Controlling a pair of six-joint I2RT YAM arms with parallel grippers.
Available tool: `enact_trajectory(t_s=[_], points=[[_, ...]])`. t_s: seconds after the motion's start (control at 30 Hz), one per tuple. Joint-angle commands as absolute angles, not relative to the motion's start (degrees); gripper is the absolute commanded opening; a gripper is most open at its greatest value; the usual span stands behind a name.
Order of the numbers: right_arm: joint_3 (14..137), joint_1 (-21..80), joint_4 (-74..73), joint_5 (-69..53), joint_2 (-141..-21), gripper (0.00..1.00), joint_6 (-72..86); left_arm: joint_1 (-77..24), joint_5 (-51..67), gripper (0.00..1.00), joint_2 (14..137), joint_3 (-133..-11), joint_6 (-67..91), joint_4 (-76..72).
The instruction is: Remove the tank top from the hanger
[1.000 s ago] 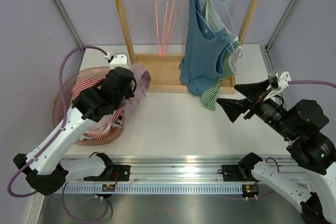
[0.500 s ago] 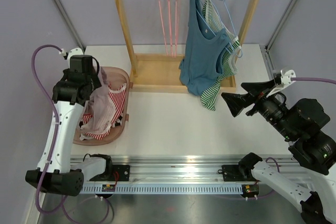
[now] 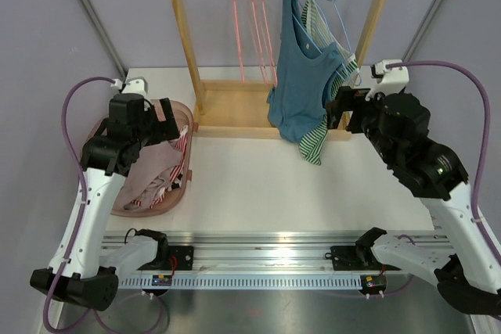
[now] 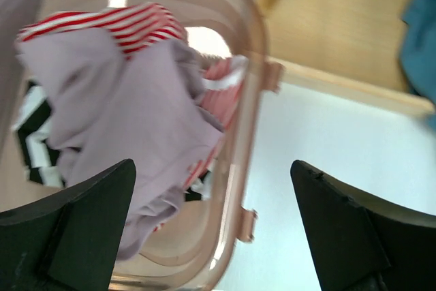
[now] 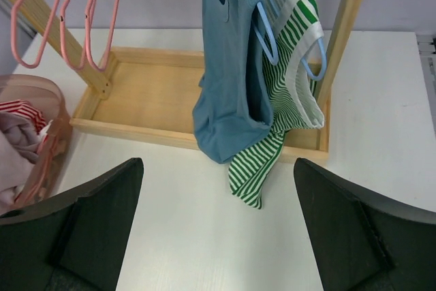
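1. Swung in since half a second ago, the right claw [image 5: 218,230] faces the rack, fingers spread and empty.
2. The left claw [image 4: 211,226] hangs spread and empty over the pink basket [image 4: 253,73], which holds a lilac garment [image 4: 136,114] and a red-striped top [image 4: 136,18].
3. The white desk [image 3: 258,185] carries the wooden rack [image 3: 182,29].
4. The blue tank top [image 3: 301,76] hangs on its hanger [image 5: 265,32], partly covering a green-striped top [image 5: 289,80]. The hook is cut off above.

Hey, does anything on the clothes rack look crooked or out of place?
Yes. The green-striped tank top hangs askew behind the blue tank top, bunched to one side, with one end drooping below it past the front edge of the rack's wooden base.
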State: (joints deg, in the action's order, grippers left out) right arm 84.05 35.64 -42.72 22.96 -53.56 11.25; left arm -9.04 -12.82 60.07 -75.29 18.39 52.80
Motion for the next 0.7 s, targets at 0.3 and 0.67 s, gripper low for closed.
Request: enact_trajectory(t_s=[0.3,0.67], points=[[105.01,29.72,-41.22,22.33,-73.2,0.84,2.2,-27.76,2.11,0.99,48.96,-57.33,19.15,42.19],[138.67,21.36,-52.11,9.68,-98.42,0.61,-4.48,-32.87,4.48,0.99,46.05,-52.3,20.3,38.58]])
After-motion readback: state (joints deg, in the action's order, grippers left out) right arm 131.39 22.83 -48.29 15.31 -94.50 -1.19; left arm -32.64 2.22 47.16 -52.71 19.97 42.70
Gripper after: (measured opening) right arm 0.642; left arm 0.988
